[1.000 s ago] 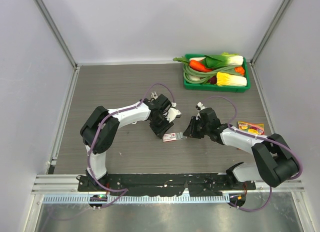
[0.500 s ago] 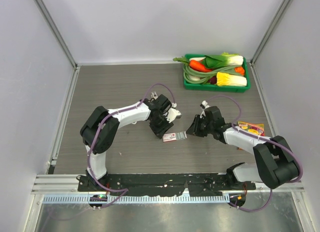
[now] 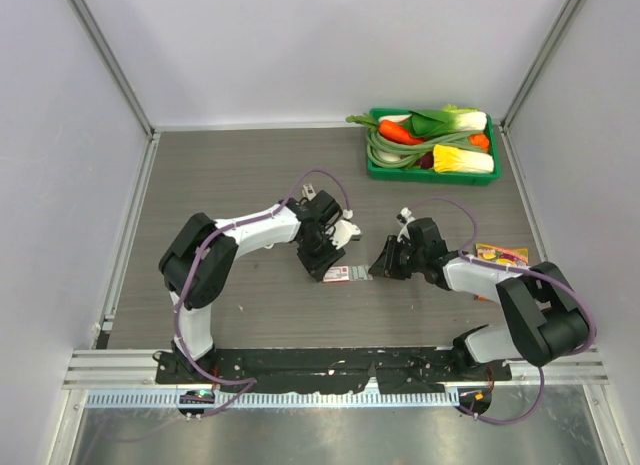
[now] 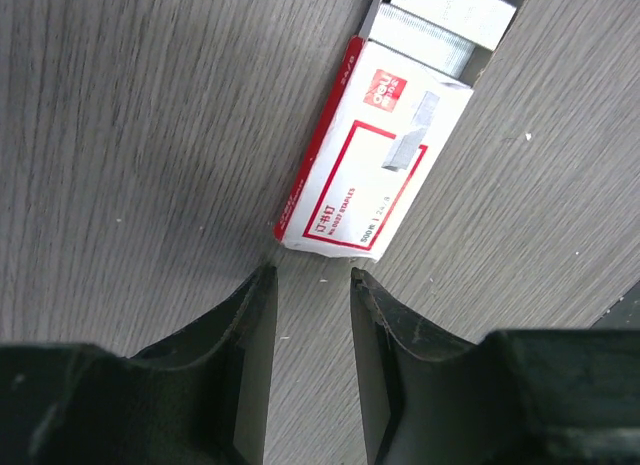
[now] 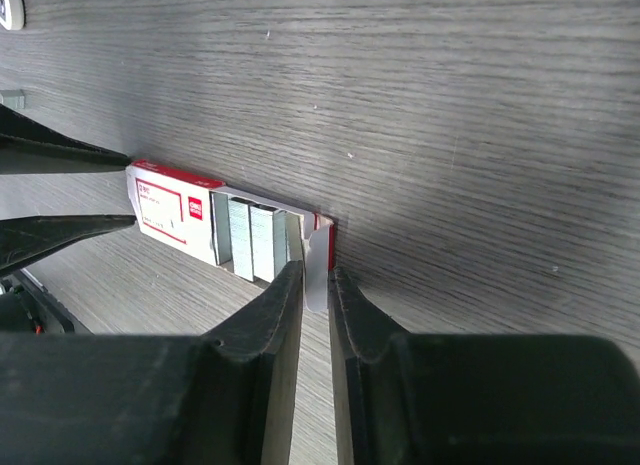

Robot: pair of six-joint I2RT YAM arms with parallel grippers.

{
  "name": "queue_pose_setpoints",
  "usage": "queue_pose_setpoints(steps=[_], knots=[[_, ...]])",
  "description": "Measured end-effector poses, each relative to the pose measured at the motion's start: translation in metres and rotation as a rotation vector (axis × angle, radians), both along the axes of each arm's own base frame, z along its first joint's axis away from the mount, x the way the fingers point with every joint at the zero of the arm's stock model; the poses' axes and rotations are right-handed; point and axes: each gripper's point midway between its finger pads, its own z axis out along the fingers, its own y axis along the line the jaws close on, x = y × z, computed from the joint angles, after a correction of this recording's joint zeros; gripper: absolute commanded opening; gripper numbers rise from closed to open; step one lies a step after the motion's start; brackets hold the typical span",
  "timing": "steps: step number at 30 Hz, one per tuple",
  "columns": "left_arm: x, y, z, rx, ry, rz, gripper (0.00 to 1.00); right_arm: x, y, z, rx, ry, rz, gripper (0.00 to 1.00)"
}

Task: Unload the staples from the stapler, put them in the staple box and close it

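The stapler lies small and white beside my left wrist; a cropped white corner of it shows in the right wrist view. Its staples are hidden. A pink-and-white staple box lies between the grippers, its tray slid partly out and showing silvery strips. My left gripper is open, with its fingertips at the closed end of the box. My right gripper is shut on the white end flap of the box's tray.
A green tray of toy vegetables stands at the back right. A yellow snack packet lies by the right arm. Grey walls close in the dark wood table on three sides.
My right gripper pulled back a little, then came back to the tray end of the box. The box has shifted slightly left. My left gripper has edged down to the box's end.
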Motion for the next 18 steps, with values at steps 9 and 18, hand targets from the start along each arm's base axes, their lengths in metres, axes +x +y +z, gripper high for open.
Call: queue_pose_setpoints(steps=[9, 18], knots=[[-0.003, -0.005, 0.000, -0.010, 0.003, -0.007, 0.38, -0.001, 0.003, 0.000, 0.026, 0.003, 0.001, 0.20], [-0.002, -0.007, 0.000, -0.017, -0.006, -0.008, 0.38, -0.001, 0.006, 0.011, 0.050, -0.017, 0.010, 0.25]])
